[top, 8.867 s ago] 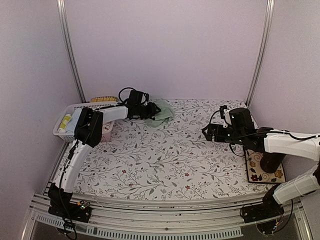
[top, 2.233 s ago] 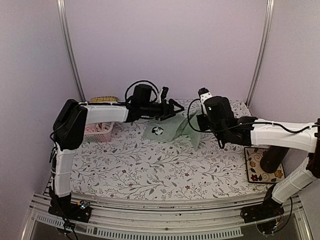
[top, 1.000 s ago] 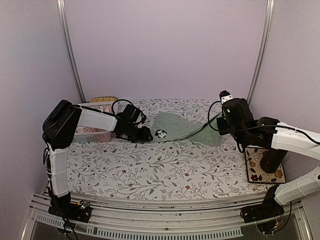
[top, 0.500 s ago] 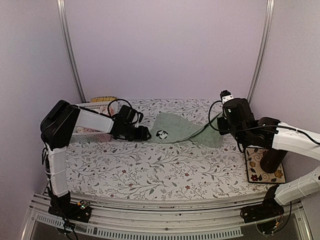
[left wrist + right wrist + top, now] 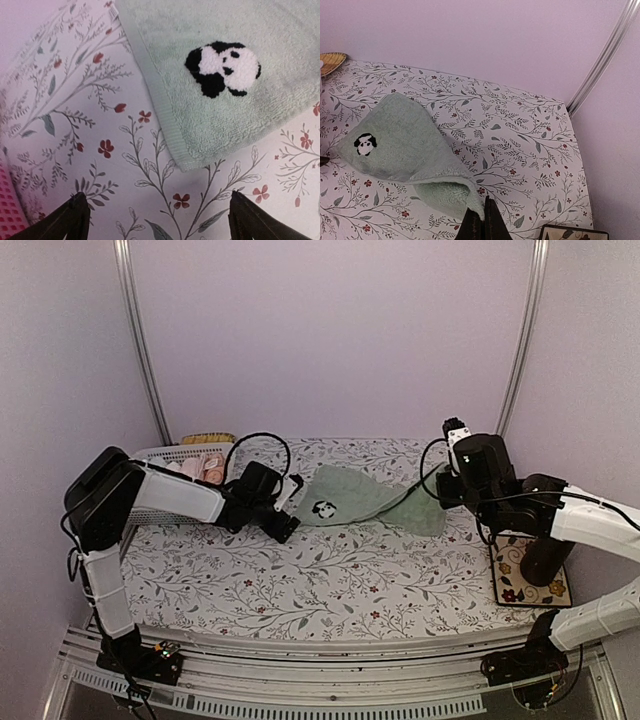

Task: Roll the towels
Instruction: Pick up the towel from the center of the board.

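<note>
The worktop has a white cover with little leaves and red flowers on it. The green towel lies near the back of it, about in the middle. It is soft and pale green, and it has a small black and white panda sewn on it. The panda end lies flat on the worktop. The other end is lifted up and folded over, so the towel makes a loose hump there. The right pincer is closed tight on that lifted corner and holds it well above the worktop. The left pincer is low, just beside the panda end of the towel. Its two black fingers are spread wide, with only the flowery cover and the towel's corner showing between them. It holds nothing, and the fingers do not touch the towel. Behind the left arm, at the back left, is a white basket. Something pink and orange sits in it; it looks like the other towel, but it is too small to be sure. A yellow woven thing is just behind the basket. On the right edge lies a flowery mat.
</note>
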Robot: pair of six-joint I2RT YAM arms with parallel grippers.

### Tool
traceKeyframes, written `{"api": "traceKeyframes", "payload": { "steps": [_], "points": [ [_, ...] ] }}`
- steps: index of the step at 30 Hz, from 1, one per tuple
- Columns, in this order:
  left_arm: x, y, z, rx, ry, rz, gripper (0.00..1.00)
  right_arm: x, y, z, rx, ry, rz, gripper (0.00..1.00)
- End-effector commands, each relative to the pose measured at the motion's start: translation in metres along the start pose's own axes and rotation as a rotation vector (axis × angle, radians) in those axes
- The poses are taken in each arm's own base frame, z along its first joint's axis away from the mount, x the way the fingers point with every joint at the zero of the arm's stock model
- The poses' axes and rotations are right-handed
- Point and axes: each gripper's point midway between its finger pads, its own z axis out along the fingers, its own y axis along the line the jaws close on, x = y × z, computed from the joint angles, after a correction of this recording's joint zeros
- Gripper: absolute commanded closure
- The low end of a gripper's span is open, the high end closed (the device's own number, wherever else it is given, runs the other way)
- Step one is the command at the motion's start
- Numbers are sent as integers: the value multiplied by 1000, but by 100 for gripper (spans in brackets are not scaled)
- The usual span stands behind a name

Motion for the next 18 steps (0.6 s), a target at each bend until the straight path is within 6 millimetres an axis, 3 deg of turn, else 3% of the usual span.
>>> {"api": "traceKeyframes", "payload": {
  "steps": [1, 8, 11, 15, 18],
  "points": [
    [-24, -9, -18, -58, -151, 351, 3, -6, -1, -10, -44, -27, 40, 98],
    [-9, -16, -3, -120, -111, 617, 11, -8, -4, -17, -66, -42, 62, 98],
    [9, -19, 11, -115, -65, 719, 11, -9, -4, -20, -78, -46, 74, 98],
    [12, -21, 24, -119, -38, 857, 11, -9, -3, -21, -88, -54, 86, 98],
    [19, -36, 34, -42, -15, 984, 8, -9, -3, -21, -88, -55, 87, 98]
  ]
}}
